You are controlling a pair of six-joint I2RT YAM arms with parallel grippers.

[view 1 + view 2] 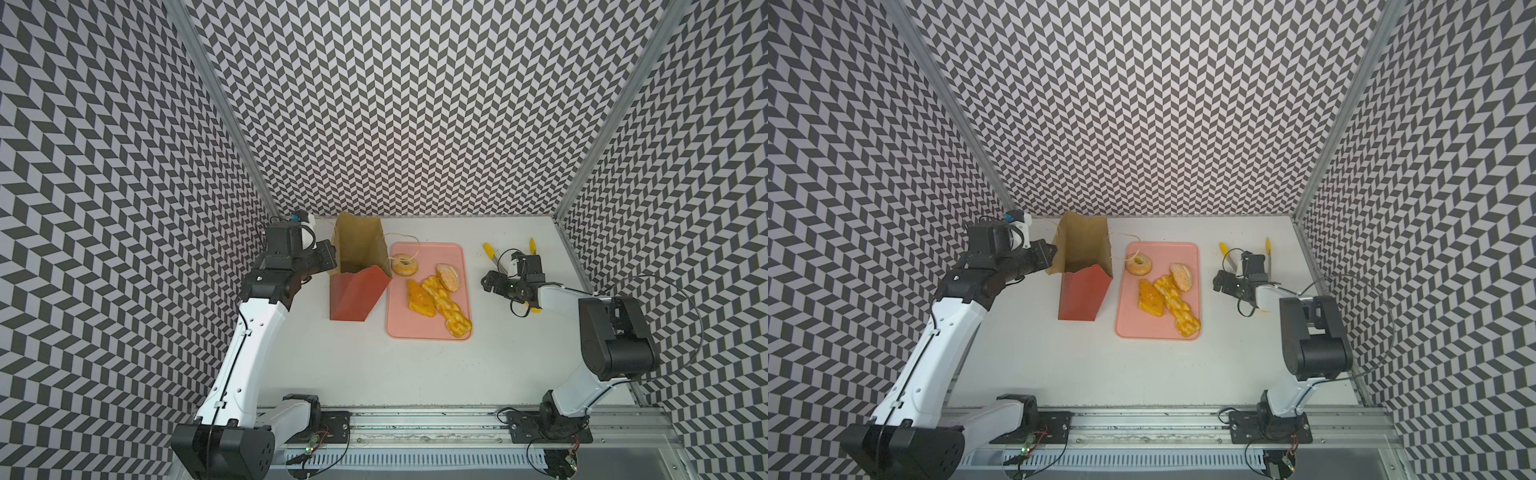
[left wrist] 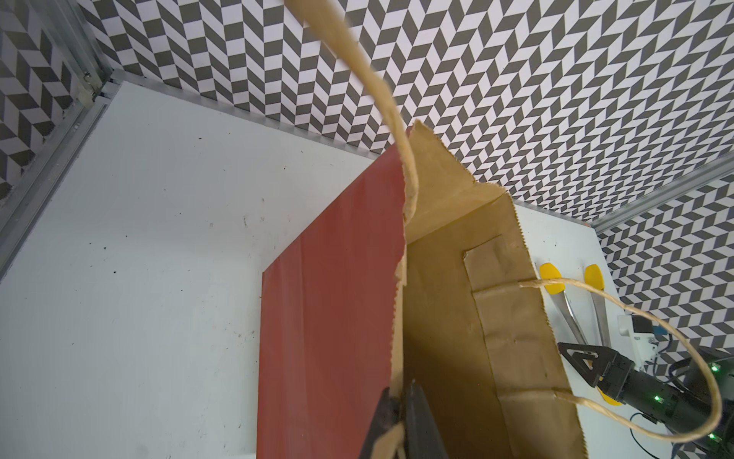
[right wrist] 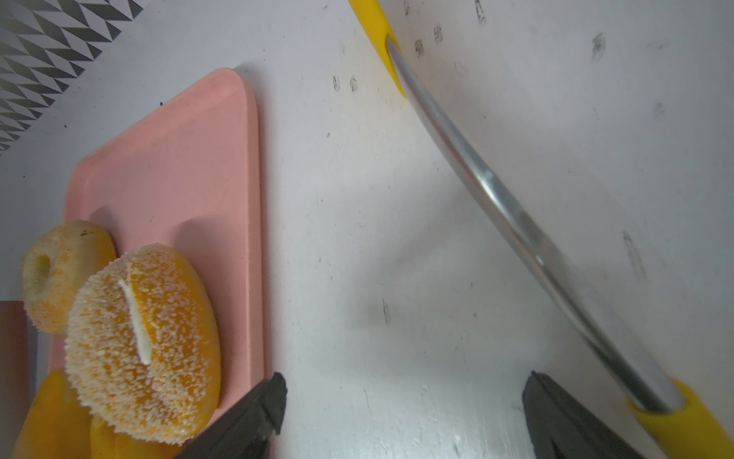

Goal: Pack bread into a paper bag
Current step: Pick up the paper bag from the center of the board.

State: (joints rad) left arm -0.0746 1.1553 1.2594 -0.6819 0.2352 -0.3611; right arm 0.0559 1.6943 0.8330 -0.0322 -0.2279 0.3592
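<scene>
The right arm [image 1: 557, 297] partly hides the yellow-tipped metal tongs [image 1: 488, 250]. The red-orange paper bag's [image 2: 329, 318] twine handle [image 2: 375, 83] is blurred.

Left pincer [image 2: 401, 401] clamps rim of paper bag [image 2: 329, 318] (mouth open).

Left fingers [image 2: 422, 423] together, right fingers [image 3: 246, 417] apart

Black-and-white chevron walls [image 1: 415, 104] enclose a white tabletop [image 1: 374, 365] — faintly scuffed, apparently — evenly lit.
</scene>
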